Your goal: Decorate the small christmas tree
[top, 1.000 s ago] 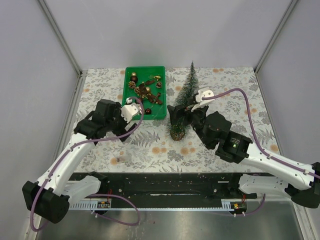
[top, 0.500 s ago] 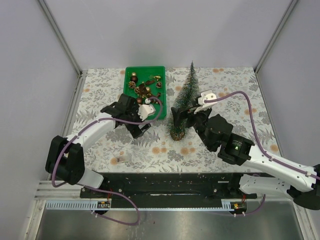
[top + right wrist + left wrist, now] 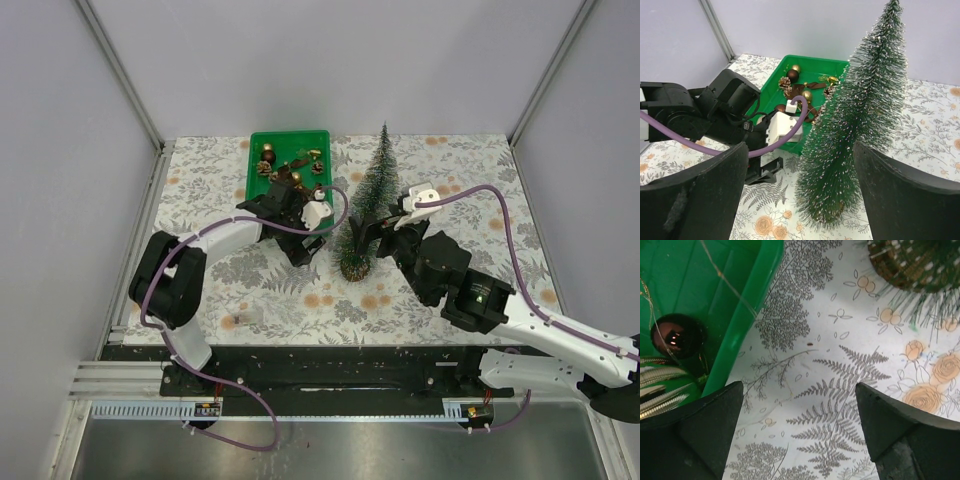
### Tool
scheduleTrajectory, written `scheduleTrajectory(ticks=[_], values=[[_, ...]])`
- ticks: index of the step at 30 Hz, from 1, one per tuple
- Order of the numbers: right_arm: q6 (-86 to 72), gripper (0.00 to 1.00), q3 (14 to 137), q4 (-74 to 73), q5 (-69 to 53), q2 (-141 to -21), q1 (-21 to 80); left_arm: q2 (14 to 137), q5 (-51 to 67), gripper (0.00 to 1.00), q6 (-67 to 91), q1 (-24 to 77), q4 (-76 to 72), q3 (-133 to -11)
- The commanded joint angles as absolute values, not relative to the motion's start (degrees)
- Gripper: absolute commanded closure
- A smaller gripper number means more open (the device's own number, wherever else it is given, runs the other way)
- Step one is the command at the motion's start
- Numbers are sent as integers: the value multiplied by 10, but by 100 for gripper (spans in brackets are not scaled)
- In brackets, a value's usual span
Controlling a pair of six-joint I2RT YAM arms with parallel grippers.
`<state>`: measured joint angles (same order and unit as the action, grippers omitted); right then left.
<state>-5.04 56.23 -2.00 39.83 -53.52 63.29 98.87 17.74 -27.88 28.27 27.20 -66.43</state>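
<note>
Since a second ago we have swung left pincer [image 3: 798,390] rightward along near edge of green plastic tray [image 3: 256,190]. It hangs wide open over fern-patterned tablecloth [image 3: 840,405], just beside tray's near-right corner. Right pincer [image 3: 799,155] barely shifted, jaws spread wide. Small dark green bottle-brush tree [image 3: 865,115], frosted tips, stands upright right of tray, framed between those jaws; contact we cannot tell. Glossy brown bauble [image 3: 676,336] lies in tray.

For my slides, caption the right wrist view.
Open right gripper facing the upright tree; left arm and green tray of ornaments beyond.
</note>
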Motion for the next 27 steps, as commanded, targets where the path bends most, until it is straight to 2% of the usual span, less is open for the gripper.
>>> scheduleTrajectory(ticks=[1,7,14,19,24,26,27], values=[[-62,8,559,-16,403,-523,639,1006,161,3,-256,285,201,-693],[-66,8,550,-15,407,-520,639,1010,149,9,-254,286,182,-680],[-73,9,546,-12,403,-523,639,1014,134,20,-250,286,170,-666],[-78,11,547,-15,406,-518,639,1031,146,39,-247,291,199,-680],[-80,12,552,-18,407,-517,639,1047,142,46,-244,294,216,-696],[-80,14,554,-20,406,-519,639,1048,143,56,-243,296,217,-698],[-79,14,554,-19,406,-519,640,1045,143,65,-242,297,217,-698]])
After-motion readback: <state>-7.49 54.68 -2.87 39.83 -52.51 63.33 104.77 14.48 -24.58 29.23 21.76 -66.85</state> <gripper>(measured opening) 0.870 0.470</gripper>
